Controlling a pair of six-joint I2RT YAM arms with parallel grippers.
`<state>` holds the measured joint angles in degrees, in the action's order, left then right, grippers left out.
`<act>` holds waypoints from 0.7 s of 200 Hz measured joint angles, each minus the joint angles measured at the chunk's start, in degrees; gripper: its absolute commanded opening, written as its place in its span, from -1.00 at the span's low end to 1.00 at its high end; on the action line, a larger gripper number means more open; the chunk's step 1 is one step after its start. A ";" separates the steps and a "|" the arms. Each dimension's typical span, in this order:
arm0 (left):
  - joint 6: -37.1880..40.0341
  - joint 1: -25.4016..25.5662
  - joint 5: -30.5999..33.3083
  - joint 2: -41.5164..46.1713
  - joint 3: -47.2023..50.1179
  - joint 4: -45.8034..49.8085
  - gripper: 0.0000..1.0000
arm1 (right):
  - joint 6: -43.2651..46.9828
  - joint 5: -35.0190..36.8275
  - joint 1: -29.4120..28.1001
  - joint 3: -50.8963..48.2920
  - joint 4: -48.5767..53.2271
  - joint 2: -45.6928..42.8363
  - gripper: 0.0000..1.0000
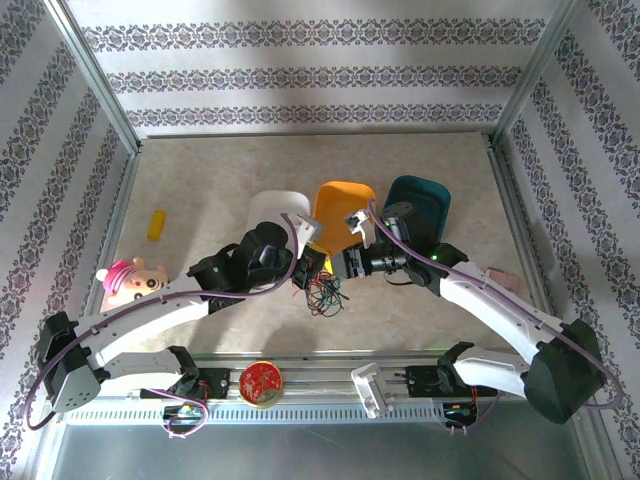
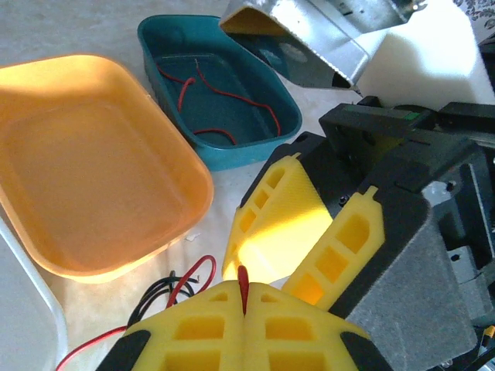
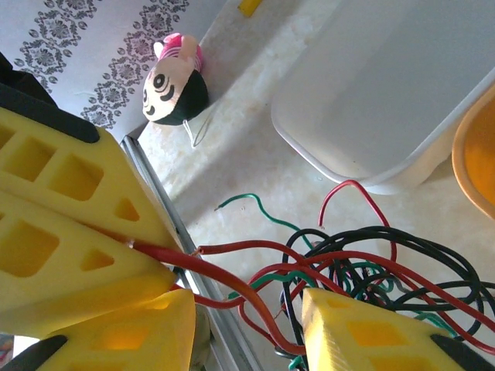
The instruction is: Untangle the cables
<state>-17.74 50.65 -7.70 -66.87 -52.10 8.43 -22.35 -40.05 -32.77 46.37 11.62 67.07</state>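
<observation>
- desk: task looks early
- teal tray holds one red cable; rest unsorted
- tangle of black, red, green cables on desk, beside both claws
- left claw clamped on red strand from tangle
- right claw: jaws apart, same strand passing between them

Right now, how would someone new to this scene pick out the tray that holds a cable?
On the table, three trays sit in a row across the middle. Go to the right end, past the white tray and the orange tray. That is the teal tray, the darkest of the three, with a loose red wire lying inside.
</observation>
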 measured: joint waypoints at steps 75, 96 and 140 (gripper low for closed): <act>-0.57 -0.55 0.50 0.07 1.88 0.24 -1.00 | 0.00 -2.38 0.04 -0.92 -4.68 6.32 -0.28; -0.57 -0.55 0.52 0.07 2.05 0.22 -1.00 | -0.11 -3.34 0.04 -0.85 -5.46 7.93 -0.70; -0.79 0.24 -0.90 0.72 2.54 -2.29 0.32 | -1.20 -1.57 1.40 -0.72 -7.48 9.92 -1.00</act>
<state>-18.52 50.89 -8.60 -66.15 -49.56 6.13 -23.55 -41.63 -31.38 45.65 4.14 76.99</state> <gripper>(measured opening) 0.541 0.047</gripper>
